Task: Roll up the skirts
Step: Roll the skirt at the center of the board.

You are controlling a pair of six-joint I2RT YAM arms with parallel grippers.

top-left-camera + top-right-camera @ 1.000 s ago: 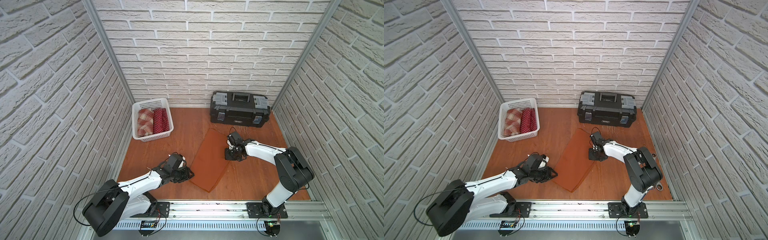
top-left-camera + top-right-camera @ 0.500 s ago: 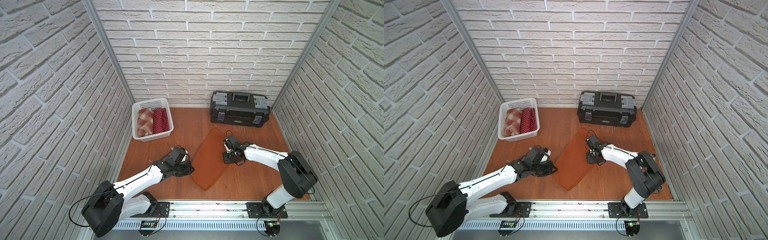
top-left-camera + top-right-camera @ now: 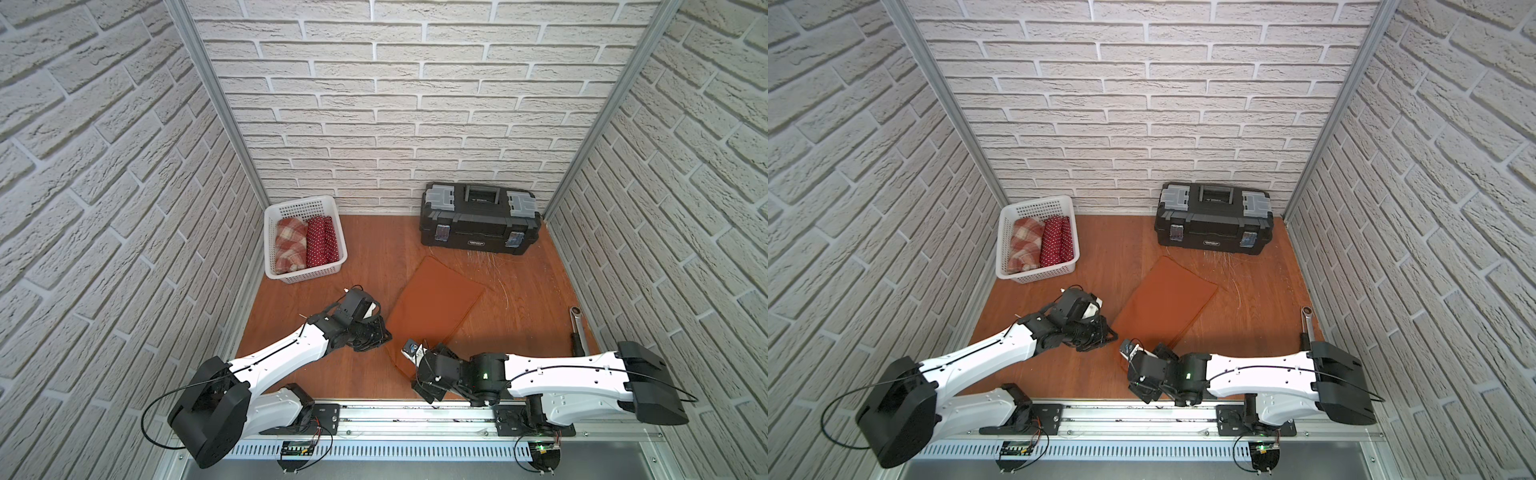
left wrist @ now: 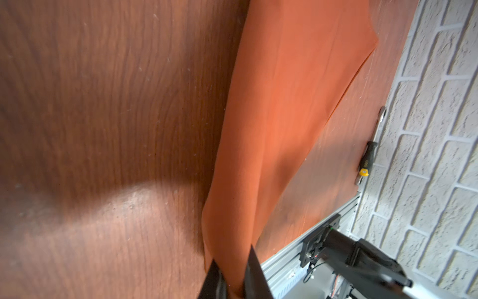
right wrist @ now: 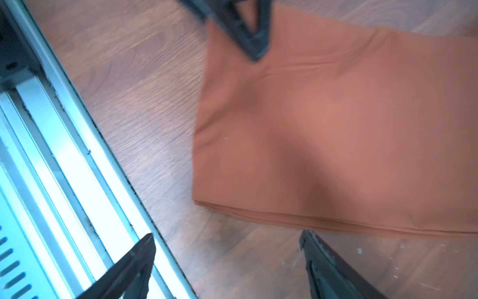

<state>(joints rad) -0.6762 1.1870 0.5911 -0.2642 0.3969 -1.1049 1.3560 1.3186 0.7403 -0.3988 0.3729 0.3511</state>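
**While the left gripper pinches one near corner, the rust skirt lies stretched towards the toolbox**

Spread flat on the wooden floor, the rust-orange skirt (image 3: 434,305) has its long axis running on a diagonal, from its near end by the front rail away and rightward to the black toolbox (image 3: 478,224). The left gripper (image 4: 234,282) has its jaws pressed together on the cloth at the near left corner, where the fabric rises slightly into them. The right gripper (image 5: 227,235) hangs over the other near corner, jaws spread wide and holding nothing, with the skirt's edge just beyond its fingertips. At the far left, the plaid skirt (image 3: 289,245) and the polka-dot skirt (image 3: 321,243) lie rolled side by side in the white basket (image 3: 307,277), both pointing front to back
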